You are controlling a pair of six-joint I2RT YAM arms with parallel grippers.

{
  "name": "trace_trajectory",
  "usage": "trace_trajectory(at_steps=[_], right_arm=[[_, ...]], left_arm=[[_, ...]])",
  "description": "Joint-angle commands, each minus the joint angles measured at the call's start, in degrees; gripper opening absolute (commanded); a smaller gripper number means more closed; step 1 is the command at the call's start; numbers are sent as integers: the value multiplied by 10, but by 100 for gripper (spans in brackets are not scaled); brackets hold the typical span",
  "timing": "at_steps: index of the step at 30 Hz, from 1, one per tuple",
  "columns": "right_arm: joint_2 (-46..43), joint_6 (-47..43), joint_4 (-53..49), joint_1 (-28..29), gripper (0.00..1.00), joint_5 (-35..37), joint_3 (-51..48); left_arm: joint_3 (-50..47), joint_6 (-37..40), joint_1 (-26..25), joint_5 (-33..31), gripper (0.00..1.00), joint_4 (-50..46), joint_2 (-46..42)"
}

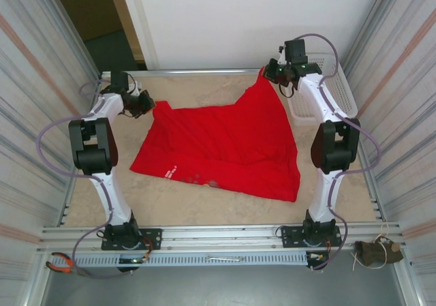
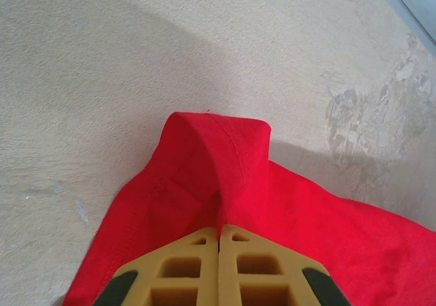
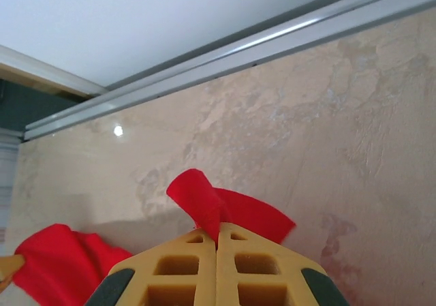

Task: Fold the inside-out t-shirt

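The inside-out t-shirt point(image 1: 221, 146) is bright red and lies spread across the middle of the table, with a small pale print near its front-left hem. My left gripper point(image 1: 146, 103) is shut on the shirt's far-left corner; in the left wrist view the red cloth point(image 2: 225, 176) bunches into a fold pinched between the closed tan fingers point(image 2: 184, 265). My right gripper point(image 1: 276, 74) is shut on the far-right corner and lifts it into a peak above the table. In the right wrist view a red flap point(image 3: 204, 204) sticks out from the closed jaws.
A white mesh basket point(image 1: 337, 91) stands at the far right behind the right arm. Striped curtains close in both sides. A rail point(image 1: 225, 236) runs along the near edge with orange-handled pliers point(image 1: 60, 264) at left and a small brown object point(image 1: 378, 251) at right.
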Motion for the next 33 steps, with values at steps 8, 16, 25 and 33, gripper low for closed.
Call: trace_trajectory(at_steps=[8, 16, 25, 33], right_arm=[[-46, 25, 48, 7, 0, -20, -100], [-42, 26, 56, 7, 0, -29, -104], [-40, 31, 61, 8, 0, -33, -101], [-44, 30, 58, 5, 0, -31, -100]], left_arm=[[43, 4, 3, 7, 48, 9, 51], [159, 42, -7, -29, 58, -61, 108], [384, 135, -54, -139, 62, -242, 243], [418, 134, -69, -155, 69, -281, 283]])
